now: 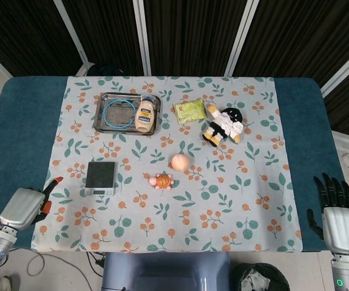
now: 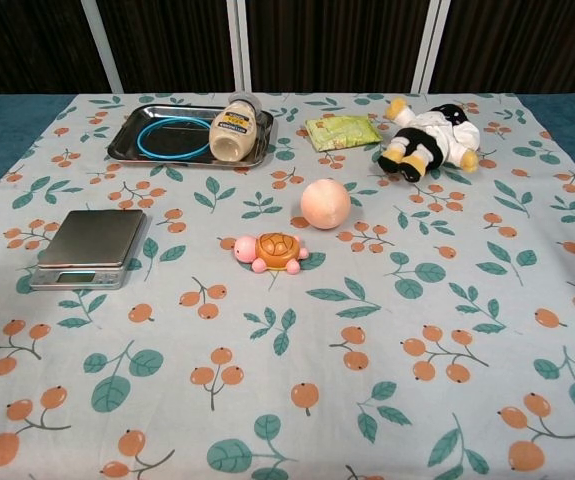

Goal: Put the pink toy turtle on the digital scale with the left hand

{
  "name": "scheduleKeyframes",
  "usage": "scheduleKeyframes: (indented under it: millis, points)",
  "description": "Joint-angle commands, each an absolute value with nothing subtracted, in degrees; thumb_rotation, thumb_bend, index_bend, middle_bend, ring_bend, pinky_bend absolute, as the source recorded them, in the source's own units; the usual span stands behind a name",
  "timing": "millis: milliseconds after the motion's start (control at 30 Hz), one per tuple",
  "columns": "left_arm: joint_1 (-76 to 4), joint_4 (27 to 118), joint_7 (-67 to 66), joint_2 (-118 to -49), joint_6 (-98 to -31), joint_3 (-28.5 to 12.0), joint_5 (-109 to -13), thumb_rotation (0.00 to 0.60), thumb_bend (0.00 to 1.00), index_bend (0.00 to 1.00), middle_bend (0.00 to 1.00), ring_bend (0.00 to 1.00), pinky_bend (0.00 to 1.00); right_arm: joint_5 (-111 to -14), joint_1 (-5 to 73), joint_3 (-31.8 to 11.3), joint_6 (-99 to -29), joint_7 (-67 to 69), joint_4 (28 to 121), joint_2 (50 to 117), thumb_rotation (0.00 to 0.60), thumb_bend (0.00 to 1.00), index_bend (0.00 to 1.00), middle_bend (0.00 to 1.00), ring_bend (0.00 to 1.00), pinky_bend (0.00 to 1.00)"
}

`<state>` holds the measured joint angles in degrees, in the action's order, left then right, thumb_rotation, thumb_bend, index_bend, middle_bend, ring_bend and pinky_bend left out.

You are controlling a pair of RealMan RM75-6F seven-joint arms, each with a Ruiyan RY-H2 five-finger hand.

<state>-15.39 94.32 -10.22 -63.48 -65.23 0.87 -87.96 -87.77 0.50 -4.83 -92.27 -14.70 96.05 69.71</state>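
Presently, by item:
Turtle: the pink toy turtle (image 1: pixel 161 180) with an orange shell lies on the leaf-print cloth (image 1: pixel 235 200) near the middle of the table, just right of the scale and apart from it.
Scale: the digital scale (image 1: pixel 101 177) sits left of the turtle, its platform bare.
Left hand: the left hand (image 1: pixel 25 205) is at the near left edge of the cloth, well apart from the turtle, holding nothing; its fingers are partly closed.
Right hand: the right hand (image 1: pixel 338 219) is at the near right corner, fingers apart, holding nothing.
Ball: a peach ball (image 1: pixel 179 161) lies just beyond the turtle.
Tray: a metal tray (image 1: pixel 104 97) at far left holds a blue ring (image 1: pixel 117 113) and a jar (image 1: pixel 145 114) lying on its side.
Others: a green packet (image 1: pixel 189 110) and a plush doll (image 1: pixel 224 125) lie at far right.
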Motion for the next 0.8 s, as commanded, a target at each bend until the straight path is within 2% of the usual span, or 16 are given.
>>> scheduleKeyframes:
  millis: [33,300,800]
  points:
    - [-17.5,94.6,-11.7,-64.5,-60.9,1.0,-84.8,0.6,0.58,0.12,0.69,0.65,0.61,-87.7,0.5,-4.9,-92.3,-14.5,96.0,69.7,0.6,0.5,0.01,0.0,0.01,0.0]
    - [-18.9,92.8,-12.6,-66.7,-56.9,1.7,-82.3,0.6,0.58,0.12,0.68,0.65,0.61,-87.5,0.3,-5.2,-92.7,-14.0,96.0,69.5,0.6,0.5,0.01,0.0,0.01,0.0]
    - [-21.1,91.1,-14.5,-70.3,-54.2,2.2,-81.3,0.6,0.58,0.12,0.67,0.64,0.6,-87.5,0.2,-5.2,-92.8,-13.3,95.9,69.2,0.6,0.5,0.01,0.0,0.01,0.0]
